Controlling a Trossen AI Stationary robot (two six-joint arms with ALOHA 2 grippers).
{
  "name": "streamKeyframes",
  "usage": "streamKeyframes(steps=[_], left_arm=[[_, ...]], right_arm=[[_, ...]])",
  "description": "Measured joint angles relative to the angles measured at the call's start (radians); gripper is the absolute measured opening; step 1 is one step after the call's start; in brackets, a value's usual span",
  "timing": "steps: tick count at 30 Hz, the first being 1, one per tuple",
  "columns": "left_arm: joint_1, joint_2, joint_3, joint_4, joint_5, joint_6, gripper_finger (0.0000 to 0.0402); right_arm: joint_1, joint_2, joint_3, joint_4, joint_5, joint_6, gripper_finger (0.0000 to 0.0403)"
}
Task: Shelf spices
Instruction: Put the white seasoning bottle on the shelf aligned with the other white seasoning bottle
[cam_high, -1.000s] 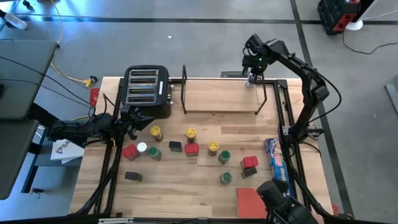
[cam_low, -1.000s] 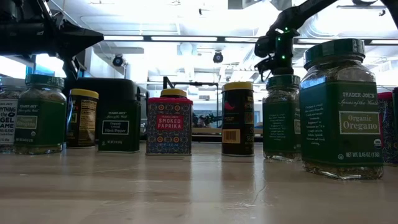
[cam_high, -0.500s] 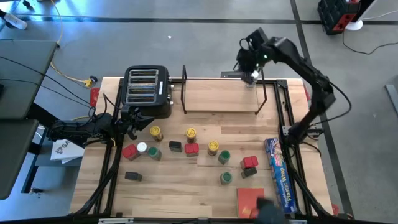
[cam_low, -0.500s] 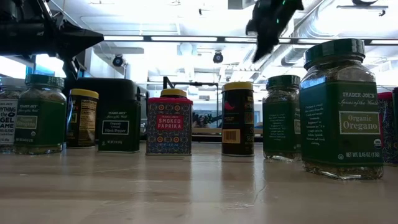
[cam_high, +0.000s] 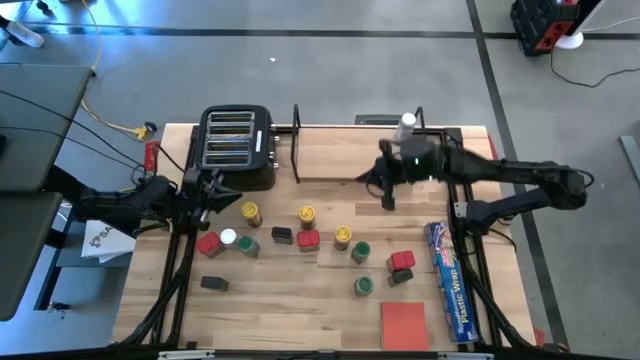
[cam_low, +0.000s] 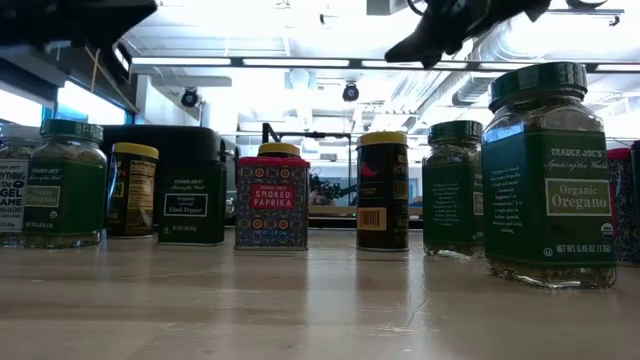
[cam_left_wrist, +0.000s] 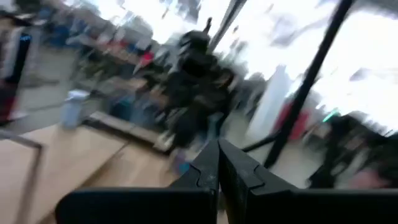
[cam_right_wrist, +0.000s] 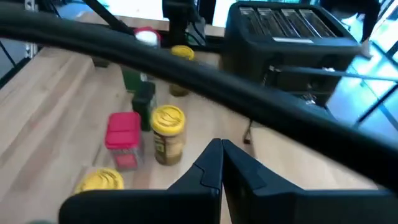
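A: Wood board and black wire: the shelf (cam_high: 358, 152) sits upper centre of the high view, right of the toaster (cam_high: 236, 148). One white-lidded jar (cam_high: 405, 126) now stands at its far right corner. A second ago the right gripper (cam_high: 386, 189) was over that corner; it has let go and swung down to the shelf's front edge, fingers shut and empty.

B: And the rest of the spices (cam_high: 306, 240)?

A: Loose across the middle of the table, below the shelf. So one jar is placed, about a dozen remain, and the right arm looks headed for the next. The left gripper (cam_high: 218, 191) is at centre left, beside the toaster and above the yellow jar (cam_high: 250, 212), shut on nothing; its arm has shifted slightly.

B: Low view?

A: Jars and tins in a row: the paprika tin (cam_low: 272, 203) at centre, the oregano jar (cam_low: 548, 180) large at right. The right gripper has moved to the upper right, above them.

B: Left wrist?

A: Blurred. Its own fingers (cam_left_wrist: 239, 174) meet at bottom centre.

B: Right wrist?

A: Closed fingers (cam_right_wrist: 208, 165) at the bottom, the arm's own cable crossing, and beyond it a yellow-lidded jar (cam_right_wrist: 168, 132) beside a red tin (cam_right_wrist: 122, 134).
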Motion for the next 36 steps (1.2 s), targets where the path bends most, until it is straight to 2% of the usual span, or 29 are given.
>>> streamKeyframes(steps=[3, 5, 8, 10, 13, 16, 19, 23, 30, 36], left_arm=[[-0.022, 0.154, 0.177, -0.222, -0.082, 0.078, 0.0001], [-0.030, 0.263, 0.295, -0.359, -0.101, 0.134, 0.0001], [-0.038, 0.406, 0.445, -0.534, -0.083, 0.201, 0.0001], [-0.038, 0.484, 0.513, -0.586, -0.050, 0.236, 0.0001], [-0.038, 0.573, 0.558, -0.560, -0.035, 0.245, 0.0001], [-0.032, 0.638, 0.600, -0.581, -0.017, 0.190, 0.0010], [-0.031, 0.690, 0.648, -0.707, 0.027, 0.140, 0.0035], [-0.031, 0.734, 0.703, -0.894, 0.105, 0.036, 0.0088], [-0.064, 0.775, 0.715, -1.192, 0.207, -0.127, 0.0178], [-0.114, 0.813, 0.699, -1.344, 0.217, -0.223, 0.0205]], right_arm=[[0.079, 0.012, -0.031, 0.048, 0.056, 0.027, 0.0000], [0.114, 0.022, -0.042, 0.062, 0.064, 0.040, 0.0000], [0.147, 0.038, -0.050, 0.071, 0.070, 0.046, 0.0000], [0.163, 0.044, -0.055, 0.075, 0.071, 0.045, 0.0000], [0.173, 0.057, -0.055, 0.092, 0.071, 0.044, 0.0000], [0.172, 0.078, -0.055, 0.123, 0.071, 0.044, 0.0000], [0.172, 0.108, -0.055, 0.153, 0.071, 0.046, 0.0000], [0.172, 0.151, -0.055, 0.165, 0.066, 0.061, 0.0000], [0.172, 0.269, -0.055, 0.282, 0.028, 0.092, 0.0000], [0.173, 0.341, -0.055, 0.350, -0.014, 0.113, 0.0000]])
